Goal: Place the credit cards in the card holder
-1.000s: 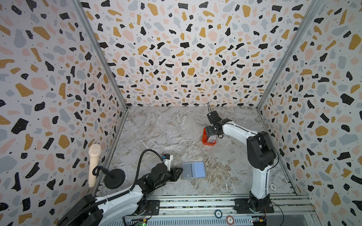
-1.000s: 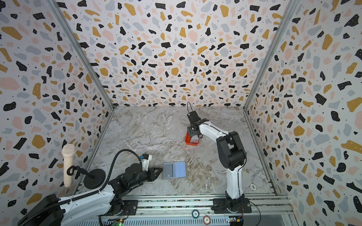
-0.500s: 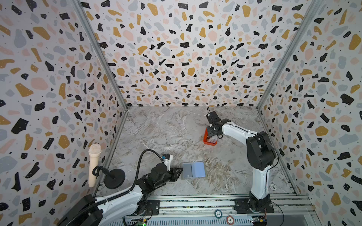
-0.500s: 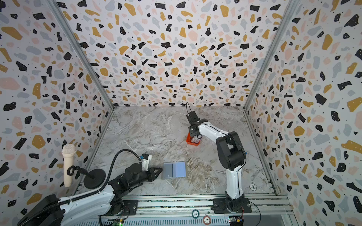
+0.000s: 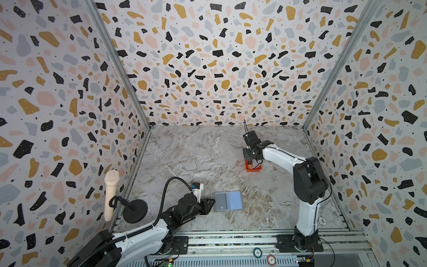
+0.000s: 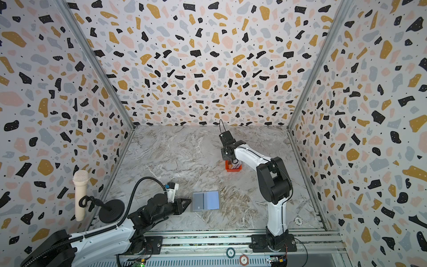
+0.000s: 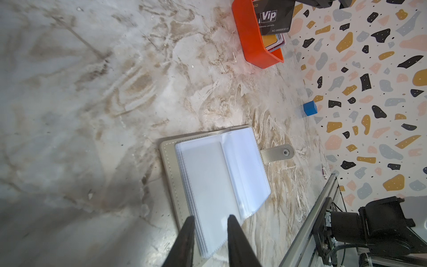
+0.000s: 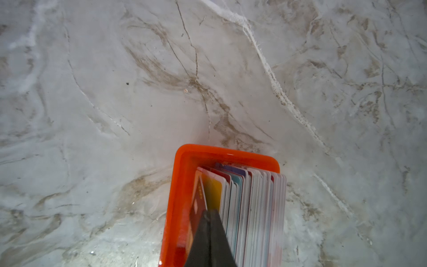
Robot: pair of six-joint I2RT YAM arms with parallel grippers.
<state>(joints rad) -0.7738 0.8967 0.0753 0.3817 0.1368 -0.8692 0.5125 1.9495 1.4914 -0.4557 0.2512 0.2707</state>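
Right wrist view: right end effector [image 8: 209, 213], gaping a second ago, is now clenched among the credit cards [image 8: 251, 203] in the orange tray [image 8: 181, 185], so a pick's probably starting. Left end effector [image 7: 209, 225] sits released at the open card holder's [image 7: 215, 180] edge.

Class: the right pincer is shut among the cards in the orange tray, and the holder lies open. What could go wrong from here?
1. The credit cards stand packed on edge in the orange tray; with the right pincer shut at the pack's end, a lift may drag neighbours or the tray.
2. On the card holder the top clear pocket curls up, and the left pincer sits only at one edge: a card may snag, or the holder slide.
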